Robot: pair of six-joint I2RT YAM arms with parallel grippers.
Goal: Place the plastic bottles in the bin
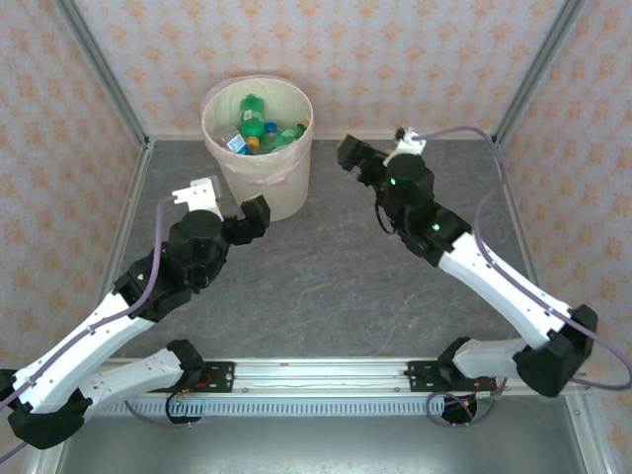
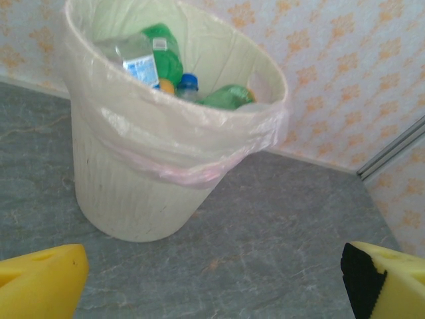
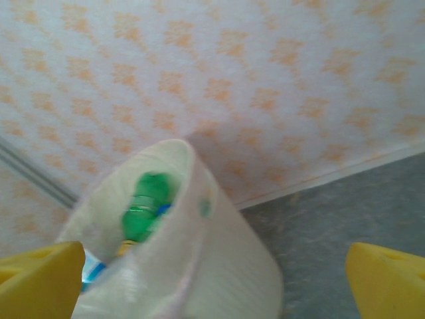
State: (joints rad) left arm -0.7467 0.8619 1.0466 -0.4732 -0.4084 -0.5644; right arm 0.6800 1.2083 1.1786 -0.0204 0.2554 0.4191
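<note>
Bin (image 1: 259,183) stands upright at the far left of the grey, stone-veined surface (image 1: 336,286), close to the patterned back wall (image 1: 395,59). Its mouth faces up and its long axis is vertical, the round body tapering toward the base. From my left wrist view the wall is ribbed cream plastic, with a thin pinkish liner (image 2: 192,174) folded loosely over the rim.

The plastic bottles (image 1: 259,123) lie heaped inside at mixed angles. One green bottle (image 1: 254,107) runs toward the far rim and another (image 1: 288,135) lies slantwise. A clear bottle with a blue-and-white label (image 2: 139,66) leans against the near wall, and a blue cap (image 2: 188,82) pokes up between them.

My left hand (image 1: 225,202) hangs just beside the bin's near side, its yellow fingers (image 2: 40,282) spread wide with nothing between them. My right hand (image 1: 380,148) sits off to the bin's right, jaws equally wide and empty.
</note>
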